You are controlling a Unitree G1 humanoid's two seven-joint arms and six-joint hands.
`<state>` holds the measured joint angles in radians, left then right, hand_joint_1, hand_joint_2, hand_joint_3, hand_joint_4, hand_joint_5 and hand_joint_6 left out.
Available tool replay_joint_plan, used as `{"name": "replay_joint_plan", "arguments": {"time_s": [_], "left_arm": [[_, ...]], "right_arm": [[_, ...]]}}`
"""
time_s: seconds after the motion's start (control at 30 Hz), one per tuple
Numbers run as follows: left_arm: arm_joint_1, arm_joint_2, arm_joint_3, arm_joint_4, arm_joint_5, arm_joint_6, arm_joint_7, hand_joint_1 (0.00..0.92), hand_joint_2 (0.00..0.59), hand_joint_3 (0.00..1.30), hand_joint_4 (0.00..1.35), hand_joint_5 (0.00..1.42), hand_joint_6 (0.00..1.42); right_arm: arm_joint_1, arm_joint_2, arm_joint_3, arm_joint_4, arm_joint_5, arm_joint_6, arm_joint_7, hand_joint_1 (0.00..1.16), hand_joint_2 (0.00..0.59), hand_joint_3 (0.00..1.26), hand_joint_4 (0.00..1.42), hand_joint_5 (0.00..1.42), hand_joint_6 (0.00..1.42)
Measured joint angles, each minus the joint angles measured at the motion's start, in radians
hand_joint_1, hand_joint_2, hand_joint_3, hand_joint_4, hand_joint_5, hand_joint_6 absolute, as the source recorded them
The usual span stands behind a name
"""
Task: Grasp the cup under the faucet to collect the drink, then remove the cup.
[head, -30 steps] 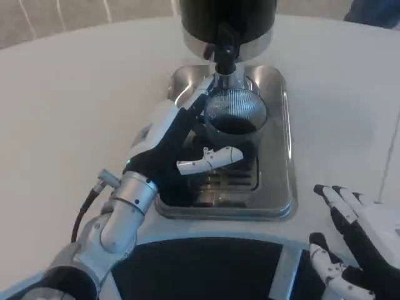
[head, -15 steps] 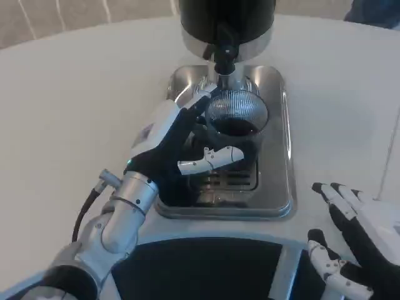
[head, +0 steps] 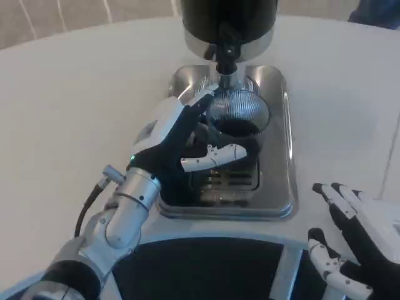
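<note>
Head view. Cup (head: 237, 122) sits at upper centre of frame, on the steel tray (head: 284, 156), directly below the faucet (head: 226, 59) of the black dispenser (head: 228, 15) at the top edge. The cup is clear and ribbed, with dark drink inside.

Left hand (head: 181, 147) reaches in from lower left and is open around the cup: fingers (head: 203, 100) lie along the cup's left side near the rim, the thumb (head: 215, 155) crosses the front just below it. Grip is still closing on the cup. The forearm runs down to the lower left corner.

Right hand (head: 356, 240) is at the lower right corner, resting over the white table (head: 69, 119), well apart from the tray. Its fingers are spread and it holds nothing.

The tray has a slotted grate (head: 234, 181) toward its near end, partly hidden by the left hand.
</note>
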<state>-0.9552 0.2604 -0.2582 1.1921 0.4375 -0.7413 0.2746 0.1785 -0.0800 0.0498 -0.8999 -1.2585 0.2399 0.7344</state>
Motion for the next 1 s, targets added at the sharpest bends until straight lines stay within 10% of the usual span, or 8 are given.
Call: {"name": "replay_joint_plan", "arguments": {"time_s": [0.4, 1.0], "left_arm": [[-0.012, -0.025, -0.027, 0.002, 0.014, 0.032, 0.023, 0.413, 0.090, 0.41, 0.49, 0.84, 1.19], [0.019, -0.027, -0.007, 0.002, 0.044, 0.048, 0.167, 0.473, 0.080, 0.78, 0.84, 1.14, 1.42]], "right_arm": [[0.001, -0.004, -0.027, -0.010, 0.005, 0.013, 0.022, 0.10, 0.586, 0.06, 0.00, 0.00, 0.00], [-0.007, 0.020, -0.008, -0.010, -0.005, 0.014, 0.025, 0.11, 0.586, 0.07, 0.00, 0.00, 0.00]]}}
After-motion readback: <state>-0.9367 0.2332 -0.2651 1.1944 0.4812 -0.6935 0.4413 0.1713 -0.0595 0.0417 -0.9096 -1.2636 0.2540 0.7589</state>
